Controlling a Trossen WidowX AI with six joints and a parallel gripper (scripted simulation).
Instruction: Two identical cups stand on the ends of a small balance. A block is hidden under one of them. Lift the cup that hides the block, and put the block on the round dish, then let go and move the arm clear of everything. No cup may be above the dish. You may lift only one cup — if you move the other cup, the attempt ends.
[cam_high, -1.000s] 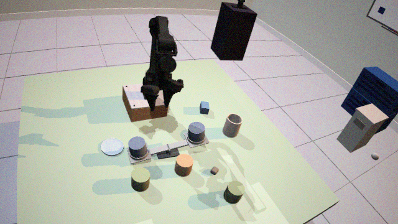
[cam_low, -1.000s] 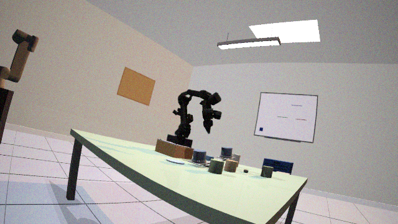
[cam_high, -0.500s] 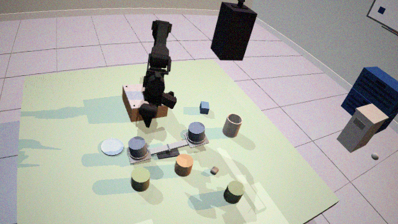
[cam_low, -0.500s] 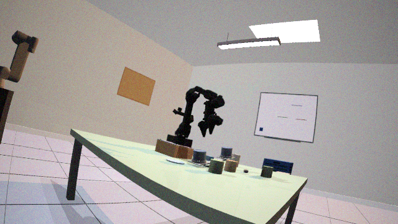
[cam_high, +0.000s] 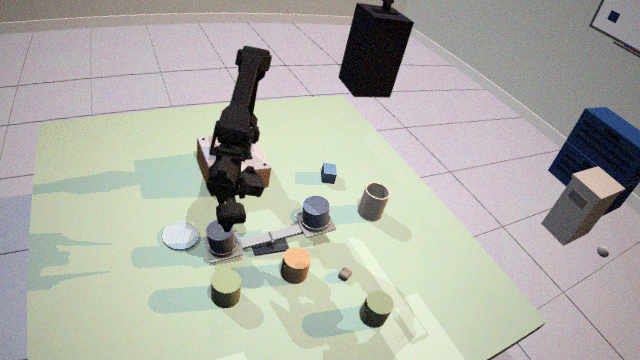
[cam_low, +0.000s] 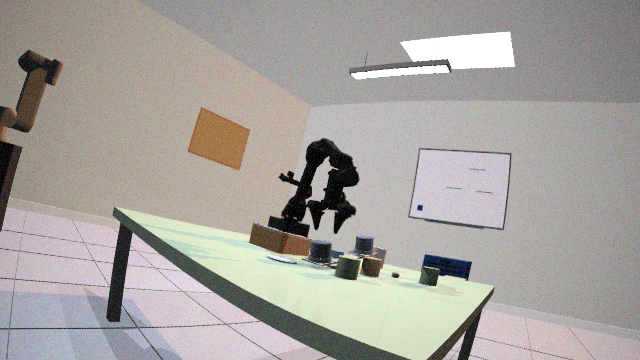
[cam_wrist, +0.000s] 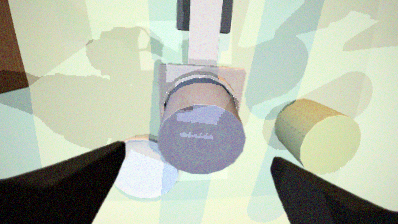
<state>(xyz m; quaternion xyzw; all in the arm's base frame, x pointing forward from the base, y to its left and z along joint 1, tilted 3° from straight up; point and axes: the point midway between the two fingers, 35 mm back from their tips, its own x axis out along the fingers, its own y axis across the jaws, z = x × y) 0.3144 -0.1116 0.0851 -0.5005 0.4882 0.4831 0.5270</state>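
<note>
Two blue-grey cups stand upside down on the balance beam (cam_high: 287, 233) (cam_wrist: 204, 42). The dish-side cup (cam_high: 221, 237) (cam_low: 320, 251) (cam_wrist: 202, 137) is on the end plate near the round dish (cam_high: 180, 235) (cam_low: 281, 259) (cam_wrist: 145, 172). The far cup (cam_high: 316, 212) (cam_low: 364, 244) is on the other end. The beam seems slightly lower at the dish end. My gripper (cam_low: 326, 230) (cam_wrist: 200, 156) is open and empty, pointing down above the dish-side cup. That cup shows between the fingers in the wrist view. The hidden block is not visible. The dish bears nothing.
A green cylinder (cam_high: 226, 288) (cam_wrist: 330, 142) stands near the dish-side cup. An orange cylinder (cam_high: 295, 265) stands before the beam. Farther right are another green cylinder (cam_high: 377, 309), a small brown piece (cam_high: 345, 273) and a grey open cup (cam_high: 373, 202). A blue cube (cam_high: 328, 173) lies behind.
</note>
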